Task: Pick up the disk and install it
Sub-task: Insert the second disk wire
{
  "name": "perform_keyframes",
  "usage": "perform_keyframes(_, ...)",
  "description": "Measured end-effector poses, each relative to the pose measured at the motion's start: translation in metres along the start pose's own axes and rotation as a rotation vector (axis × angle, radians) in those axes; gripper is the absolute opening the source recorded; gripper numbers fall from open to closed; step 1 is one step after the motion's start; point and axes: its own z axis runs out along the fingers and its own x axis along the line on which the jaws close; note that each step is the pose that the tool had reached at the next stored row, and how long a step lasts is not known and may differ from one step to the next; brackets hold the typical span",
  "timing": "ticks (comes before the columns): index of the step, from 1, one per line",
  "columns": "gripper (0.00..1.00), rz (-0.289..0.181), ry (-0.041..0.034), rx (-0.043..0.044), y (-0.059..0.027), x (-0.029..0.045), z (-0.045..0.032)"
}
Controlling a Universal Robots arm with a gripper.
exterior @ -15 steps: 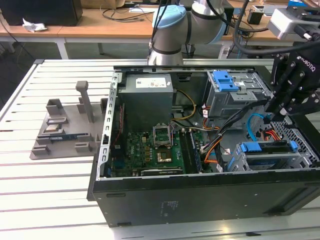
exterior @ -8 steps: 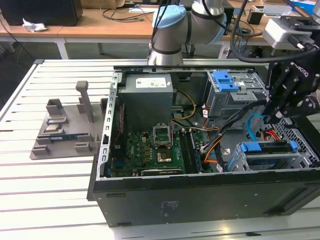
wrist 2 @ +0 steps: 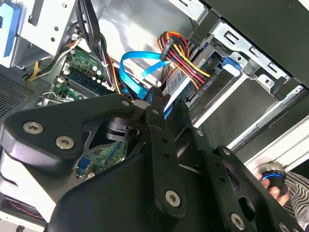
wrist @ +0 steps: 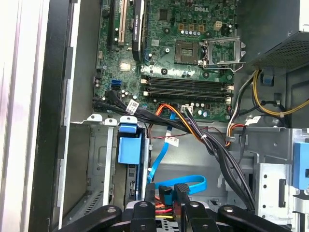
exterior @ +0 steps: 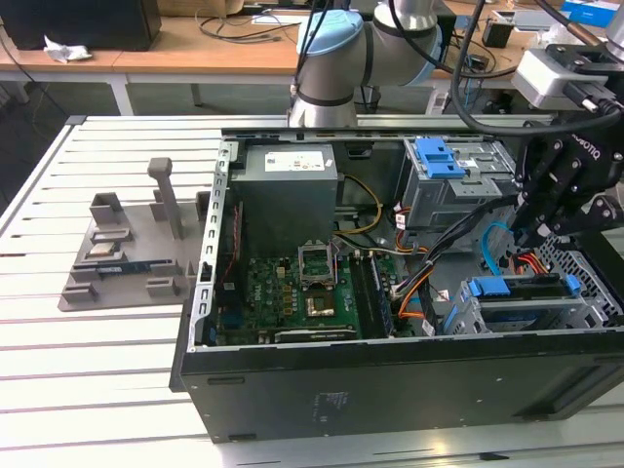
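Observation:
The disk [exterior: 519, 290] sits in its blue carrier inside the lower grey drive cage at the exterior view's right of the open computer case. In the second wrist view its silver body [wrist 2: 179, 88] lies in the cage with red, yellow and black power wires [wrist 2: 181, 53] running to its end. The first wrist view has the carrier's blue end [wrist: 129, 147] standing in the bay. My gripper [exterior: 527, 237] hovers just above and behind the cage, apart from the disk's top. It is close to a looped blue data cable [wrist: 190, 182], near the disk's cabled end [wrist 2: 161, 104].
The motherboard [exterior: 302, 292] lies on the case floor, with the grey power-supply box [exterior: 289, 190] behind it. A second cage with a blue latch [exterior: 439, 156] stands at the back. Cable bundles [wrist: 212, 145] cross beside the bay. A grey fixture [exterior: 127, 253] sits outside. A hand [wrist 2: 276, 182] is nearby.

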Motion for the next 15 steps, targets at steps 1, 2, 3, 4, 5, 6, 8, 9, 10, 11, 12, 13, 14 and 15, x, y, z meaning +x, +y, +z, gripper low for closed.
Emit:
perform_keyframes(1, 0.3, 0.0, -0.0001, 0.0, 0.0, 0.0, 0.0001)
perform_keyframes(2, 0.29, 0.0, 0.0, 0.0, 0.0, 0.0, 0.0001)
perform_keyframes(3, 0.22, 0.0, -0.0001, 0.0, 0.0, 0.0, 0.0001)
perform_keyframes(4, 0.22, 0.0, -0.0001, 0.0, 0.0, 0.0, 0.0001)
perform_keyframes(5, 0.16, 0.0, -0.0001, 0.0, 0.0, 0.0, 0.0002)
perform_keyframes(6, 0.16, 0.0, -0.0001, 0.0, 0.0, 0.0, 0.0002)
perform_keyframes(8, 0.16, 0.0, -0.0001, 0.0, 0.0, 0.0, 0.0002)
perform_keyframes(9, 0.16, 0.0, -0.0003, 0.0, 0.0, 0.0001, 0.0003)
perform_keyframes(10, 0.16, 0.0, -0.0007, 0.0, 0.0, 0.0008, 0.0005)
perform_keyframes(11, 0.16, 0.0, -0.0003, 0.0, 0.0001, 0.0032, 0.0003)
perform_keyframes(12, 0.16, 0.0, -0.0001, 0.0, 0.0003, 0.0064, 0.0003)
perform_keyframes(13, 0.16, 0.0, -0.0004, 0.0, 0.0004, 0.0081, 0.0009)
perform_keyframes(14, 0.16, 0.0, -0.0001, 0.0, 0.0005, 0.0105, 0.0027)
perform_keyframes(15, 0.16, 0.0, -0.0001, 0.0, 0.0005, 0.0124, 0.0045)
